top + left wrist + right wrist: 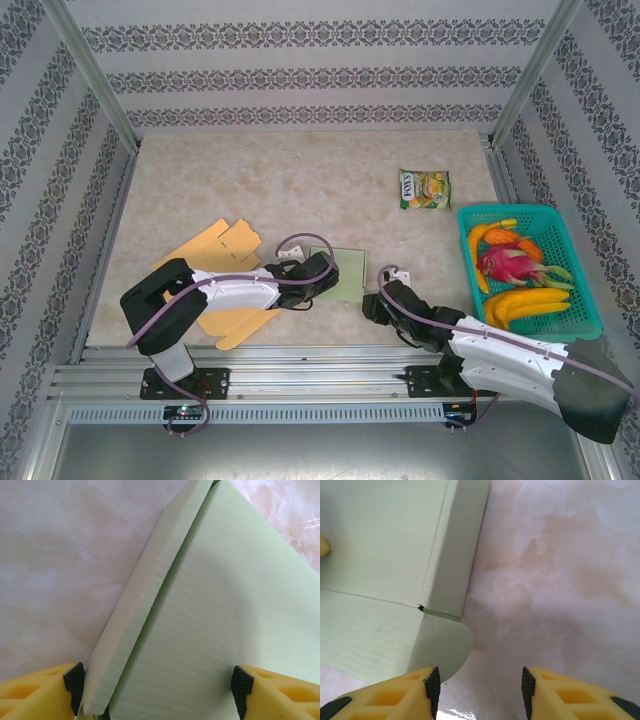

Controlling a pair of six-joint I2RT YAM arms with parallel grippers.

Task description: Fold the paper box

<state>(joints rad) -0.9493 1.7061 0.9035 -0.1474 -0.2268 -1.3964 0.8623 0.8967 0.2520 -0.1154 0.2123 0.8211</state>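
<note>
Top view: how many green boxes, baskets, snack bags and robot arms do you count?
Green box: 1
Basket: 1
Snack bag: 1
Robot arms: 2, left arm and right arm
Total: 5

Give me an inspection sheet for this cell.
Surface: marbled table, no spills seen.
Job's things: green box mostly flat, one flap raised.
Clutter: orange cardboard at left; packet far side; basket of fruit at right.
Grippers: left gripper part shut, holding the green box; right gripper open over bare table beside the box.
Cables: purple cables loop above both wrists.
Surroundings: patterned walls, metal frame.
</note>
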